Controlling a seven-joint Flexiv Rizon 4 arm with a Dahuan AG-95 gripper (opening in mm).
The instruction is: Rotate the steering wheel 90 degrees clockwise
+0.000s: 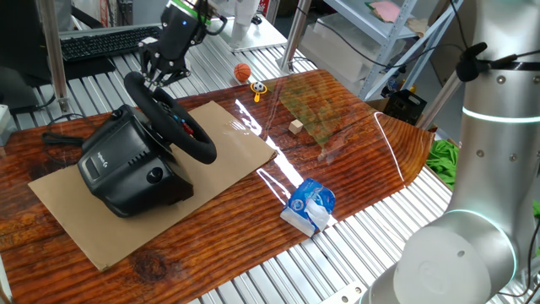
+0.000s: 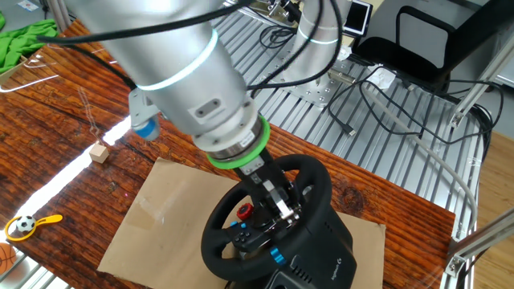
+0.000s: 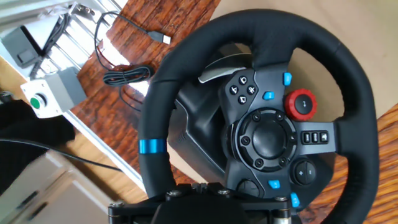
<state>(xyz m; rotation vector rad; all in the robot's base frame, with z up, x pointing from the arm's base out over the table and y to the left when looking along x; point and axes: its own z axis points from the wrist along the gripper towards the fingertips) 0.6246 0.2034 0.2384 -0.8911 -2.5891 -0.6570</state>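
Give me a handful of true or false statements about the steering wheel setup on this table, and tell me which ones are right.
1. The steering wheel and its black base sit on a sheet of cardboard. True.
2. The gripper is parked far from the wheel, over the blue and white packet. False: it is at the wheel's rim.
3. A small wooden cube lies on the table apart from the cardboard. True.
4. The hub carries a large green knob. False: the knob is red, with small blue buttons around it.
5. A blue stripe marks the wheel's rim. True.
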